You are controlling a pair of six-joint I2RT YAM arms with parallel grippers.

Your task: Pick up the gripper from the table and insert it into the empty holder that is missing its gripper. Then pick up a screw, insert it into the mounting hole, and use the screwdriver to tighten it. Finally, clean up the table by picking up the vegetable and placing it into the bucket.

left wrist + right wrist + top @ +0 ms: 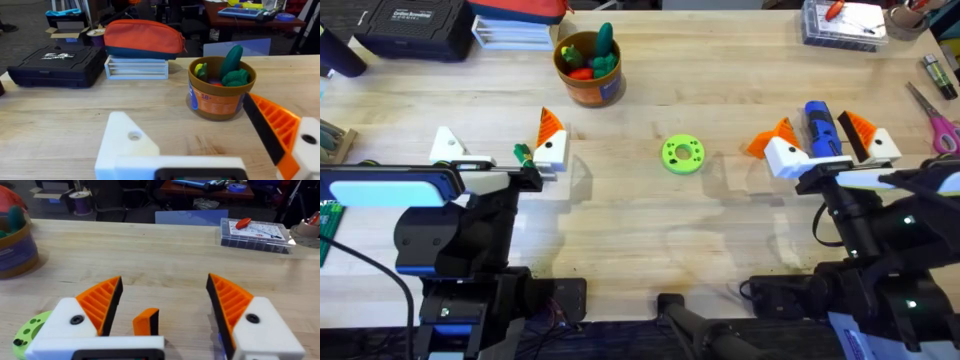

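My left gripper (497,142) stands open near the table's left side. One of its fingers is the holder (444,146), a plain white block (127,142) with a hole and no tip; the other carries an orange tip. Open at the right, my right gripper (820,132) has orange tips on both fingers. The blue screwdriver (821,128) lies between them. The loose orange gripper (756,147) rests on the table by the right arm's left finger, and shows low between the fingers (146,321). The brown-orange bucket (588,72) holds green, red and yellow vegetables (231,67). I cannot make out a screw.
A green disc (682,154) with holes lies mid-table. A black case (415,25) and a red pouch (142,37) on a white stack sit at the back left. A clear parts box (840,22) is at the back right, pink-handled scissors (940,125) at the right edge.
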